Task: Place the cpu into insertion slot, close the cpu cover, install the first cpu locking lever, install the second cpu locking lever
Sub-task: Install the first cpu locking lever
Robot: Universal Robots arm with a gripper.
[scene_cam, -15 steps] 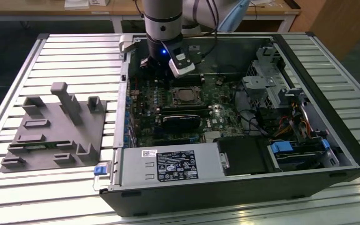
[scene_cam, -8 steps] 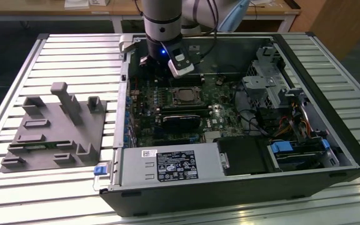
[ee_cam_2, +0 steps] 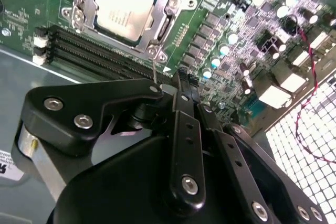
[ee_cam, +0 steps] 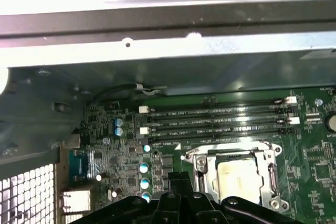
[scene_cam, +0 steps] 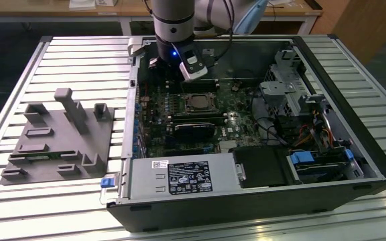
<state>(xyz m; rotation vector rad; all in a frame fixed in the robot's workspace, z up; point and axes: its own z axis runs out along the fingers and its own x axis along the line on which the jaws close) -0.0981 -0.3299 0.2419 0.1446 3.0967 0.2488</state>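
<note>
cpu (ee_cam_2: pixel 122 6) lies flat, silvery top upward.

Under my arm a silver slatted table (scene_cam: pixel 79 55), grey moulded fixture block (scene_cam: pixel 59 145) lying at the exterior view's left, open black computer case (scene_cam: pixel 247 208) resting centre-right.
</note>
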